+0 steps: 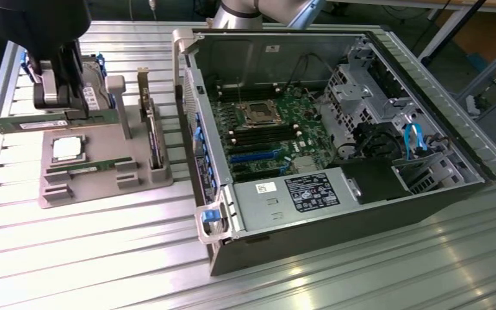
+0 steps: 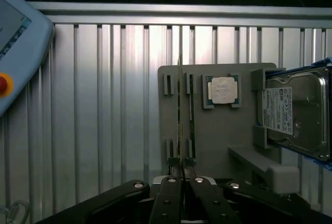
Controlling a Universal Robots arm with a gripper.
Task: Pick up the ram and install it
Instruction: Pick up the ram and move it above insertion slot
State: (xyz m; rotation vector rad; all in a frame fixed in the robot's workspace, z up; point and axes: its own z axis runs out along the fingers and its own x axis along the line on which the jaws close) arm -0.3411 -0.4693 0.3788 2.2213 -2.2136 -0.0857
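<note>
Ram edge-on in tight grasp of nearly closed gripper, over gray tray.

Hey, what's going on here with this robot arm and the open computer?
The arm's gripper is shut on the ram, holding the stick by its long edge over the gray tray beside the open computer case. A second memory stick and a CPU chip lie in the tray. The ram has not yet reached the motherboard.
</note>
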